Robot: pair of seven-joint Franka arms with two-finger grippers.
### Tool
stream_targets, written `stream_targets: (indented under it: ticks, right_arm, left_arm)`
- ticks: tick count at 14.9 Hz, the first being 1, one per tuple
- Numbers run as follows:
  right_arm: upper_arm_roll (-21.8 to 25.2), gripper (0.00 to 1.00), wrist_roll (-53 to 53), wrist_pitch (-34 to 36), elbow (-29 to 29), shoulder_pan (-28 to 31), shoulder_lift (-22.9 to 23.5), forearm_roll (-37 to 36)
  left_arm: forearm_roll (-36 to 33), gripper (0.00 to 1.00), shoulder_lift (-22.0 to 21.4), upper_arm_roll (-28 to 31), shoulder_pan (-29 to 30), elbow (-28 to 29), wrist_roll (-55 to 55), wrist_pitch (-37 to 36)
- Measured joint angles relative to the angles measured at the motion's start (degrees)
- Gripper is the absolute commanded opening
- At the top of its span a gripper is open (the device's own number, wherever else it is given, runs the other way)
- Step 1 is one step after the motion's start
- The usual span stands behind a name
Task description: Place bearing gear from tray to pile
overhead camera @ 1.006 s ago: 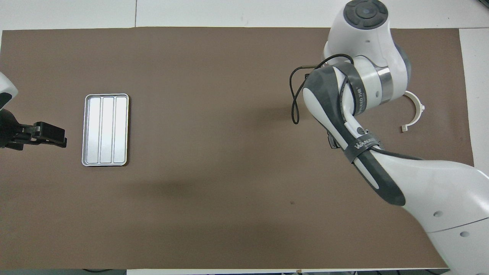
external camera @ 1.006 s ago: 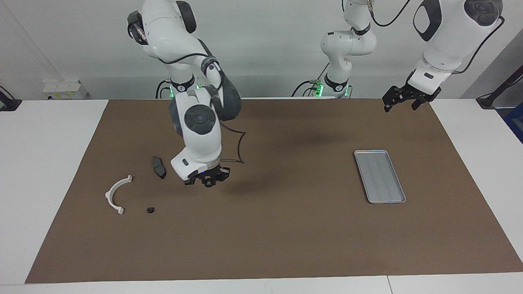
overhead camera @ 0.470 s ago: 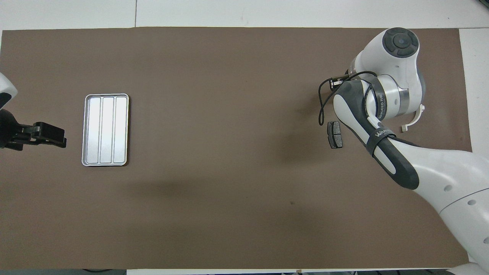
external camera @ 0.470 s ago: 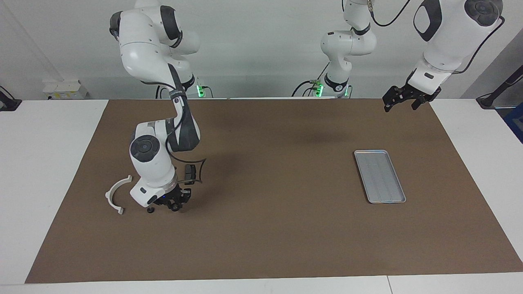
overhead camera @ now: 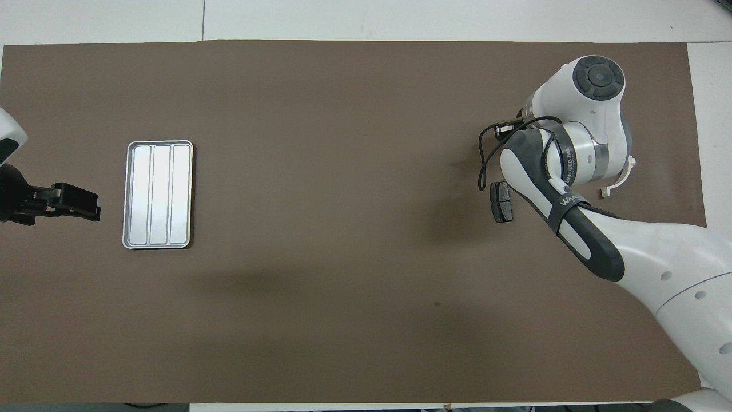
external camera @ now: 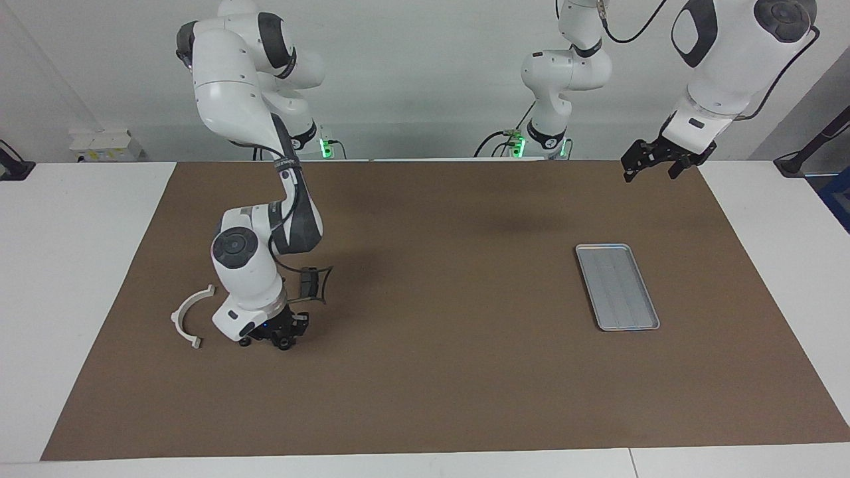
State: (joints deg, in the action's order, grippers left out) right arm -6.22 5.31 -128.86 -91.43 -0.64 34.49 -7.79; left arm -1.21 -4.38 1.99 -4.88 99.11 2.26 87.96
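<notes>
The silver-grey tray [external camera: 617, 287] lies on the brown mat toward the left arm's end and holds nothing; it also shows in the overhead view [overhead camera: 158, 194]. The pile is toward the right arm's end: a white semicircular bracket [external camera: 189, 316] [overhead camera: 622, 176] and one dark grey pad [external camera: 307, 284] [overhead camera: 501, 202] show. A small black round bearing gear [external camera: 244, 342] lies on the mat between the bracket and my right gripper [external camera: 279, 337], which is low over the mat right beside it. The right arm partly hides its gripper in the overhead view. My left gripper [external camera: 647, 164] [overhead camera: 77, 203] waits raised beside the tray.
The brown mat [external camera: 431, 372] covers most of the white table. A black cable loops off the right arm's wrist [external camera: 319, 285] over the dark pad. White table margins run along both ends.
The right arm swung toward the right arm's end and dropped from beside the dark pad to just above the mat beside the black gear. The left arm has not moved.
</notes>
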Motion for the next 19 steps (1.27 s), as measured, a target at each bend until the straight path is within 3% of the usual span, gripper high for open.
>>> stream_targets:
  ticks: [13, 16, 19]
  right_arm:
    - [-0.16, 1.0, 0.0, 0.0, 0.13, 0.73, -1.97, 0.0]
    - [-0.15, 1.0, 0.0, 2.68, 0.22, 1.03, -5.94, 0.27]
    - [-0.17, 1.0, 0.0, 15.16, 0.5, 1.01, -14.24, 3.86]
  left_arm:
    - [0.01, 1.0, 0.0, -0.03, 0.0, 0.0, 0.0, 0.0]
    - [0.01, 1.0, 0.0, -0.03, 0.0, 0.0, 0.0, 0.01]
    - [0.01, 1.0, 0.0, -0.03, 0.0, 0.0, 0.0, 0.01]
